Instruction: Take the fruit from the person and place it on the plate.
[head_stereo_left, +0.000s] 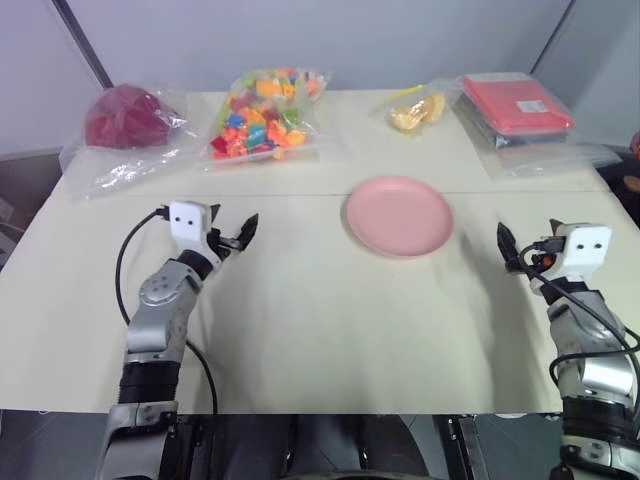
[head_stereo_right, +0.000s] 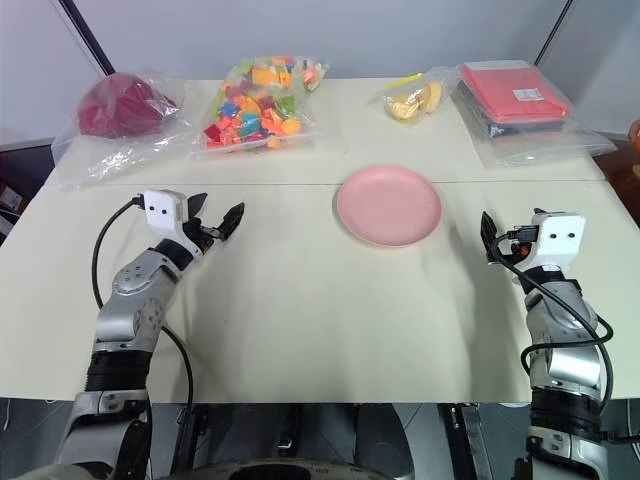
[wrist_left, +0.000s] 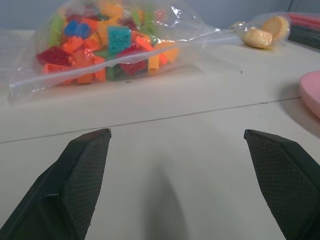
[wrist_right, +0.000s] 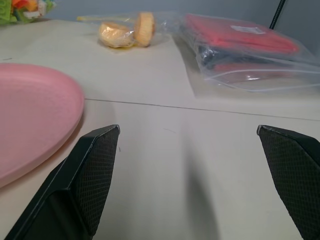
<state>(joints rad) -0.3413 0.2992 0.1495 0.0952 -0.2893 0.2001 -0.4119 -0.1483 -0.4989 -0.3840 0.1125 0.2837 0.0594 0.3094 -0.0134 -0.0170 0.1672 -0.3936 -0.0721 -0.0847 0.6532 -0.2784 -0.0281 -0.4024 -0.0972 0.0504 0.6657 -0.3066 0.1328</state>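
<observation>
The pink plate (head_stereo_left: 400, 215) lies empty on the cream table, right of centre. My left gripper (head_stereo_left: 240, 235) hovers open over bare table to the plate's left, pointing toward the bag of bricks; its wrist view shows both black fingers (wrist_left: 80, 175) wide apart with nothing between them. My right gripper (head_stereo_left: 525, 250) stands open just right of the plate, its fingers (wrist_right: 85, 175) spread over bare tabletop with the plate's rim (wrist_right: 50, 115) beside them. The fruit and the person are out of view; an orange sliver (head_stereo_right: 636, 130) at the far right edge is too small to identify.
Along the table's far side lie a clear bag of coloured toy bricks (head_stereo_left: 265, 112), a bag with a dark red bundle (head_stereo_left: 125, 120), a small bag of pale yellow pieces (head_stereo_left: 418, 112) and a red packet in a clear sleeve (head_stereo_left: 515, 105).
</observation>
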